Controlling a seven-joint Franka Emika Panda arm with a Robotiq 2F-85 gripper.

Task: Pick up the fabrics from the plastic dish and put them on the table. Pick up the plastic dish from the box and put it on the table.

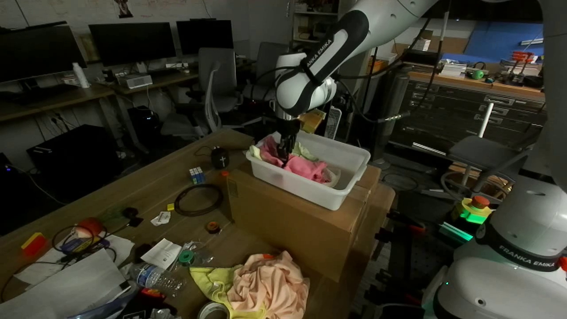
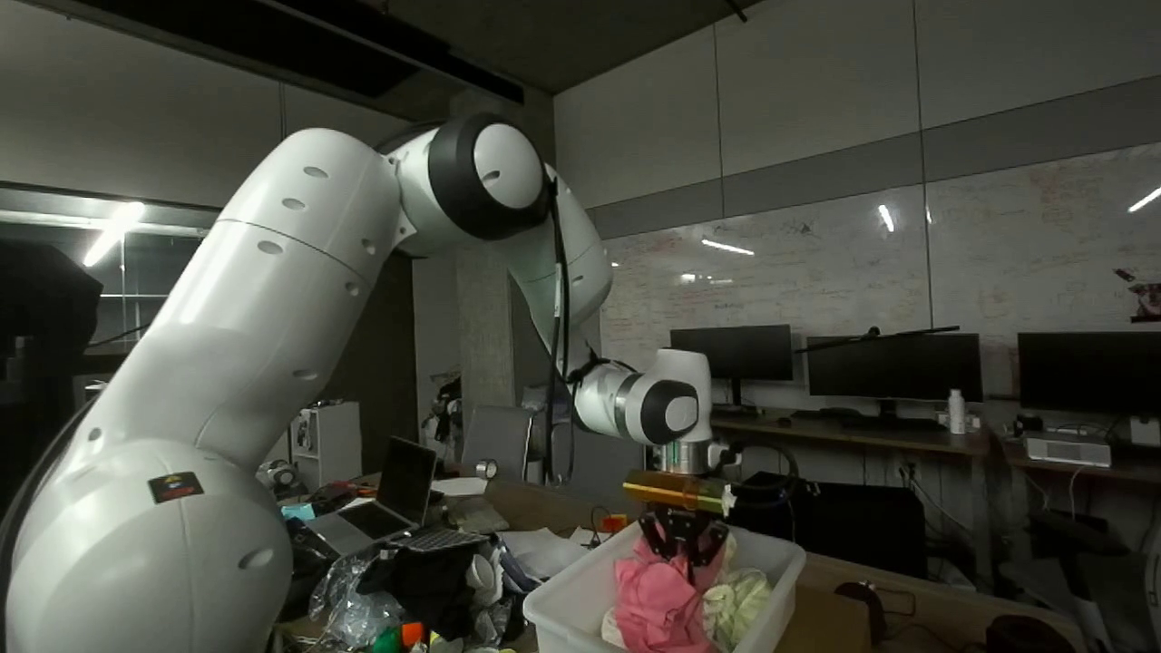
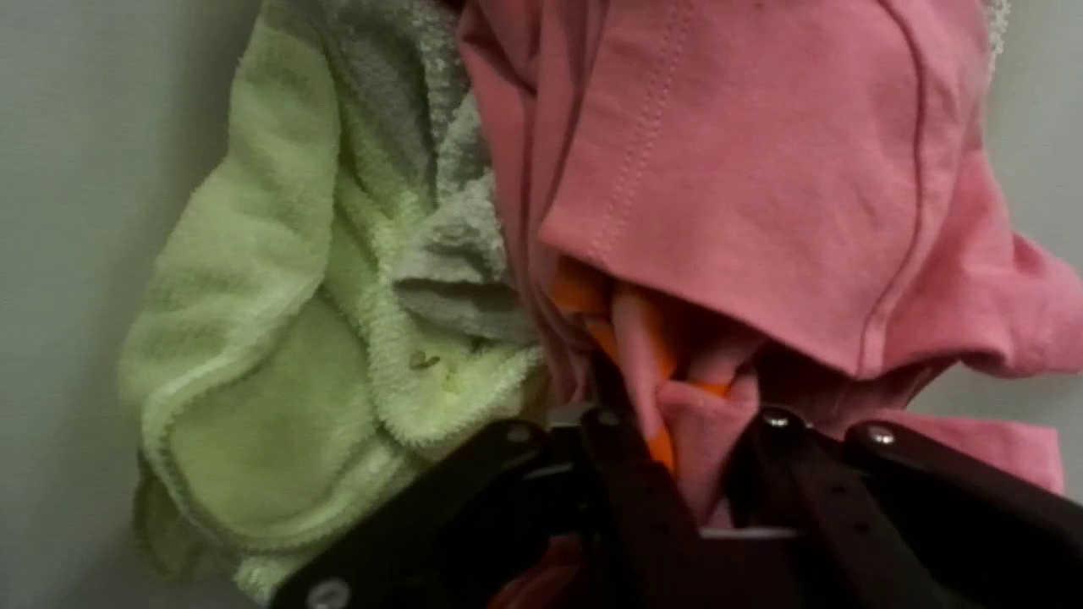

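One long brown worktop [image 1: 141,195] carries the cardboard box [image 1: 288,226], which stands close to the clutter along one side. On top of the box rests the white plastic tub [image 1: 301,186], narrower than the box.

Next in size come the cloths. On the worktop beside the box, the peach cloth [image 1: 268,285] lies crumpled, touching the yellow cloth [image 1: 217,281] and partly covering it. Inside the tub, the pink cloth [image 3: 744,194] is heaped up, and a pale green cloth [image 3: 279,406] lies against it, on the left in the wrist view.

Smaller again is my gripper [image 3: 689,423]. It points down into the tub in both exterior views, its fingers [image 3: 647,516] standing near each other with only a narrow gap between. A bunched fold of the pink cloth fills that gap, so I have it pinched, while the rest of it lies loose in the tub. Some orange shows among the folds right by my grip.

Out on the worktop, on the far side of the box from me, lie a dark coil [image 1: 199,213] and, smaller, a puzzle cube [image 1: 196,175].
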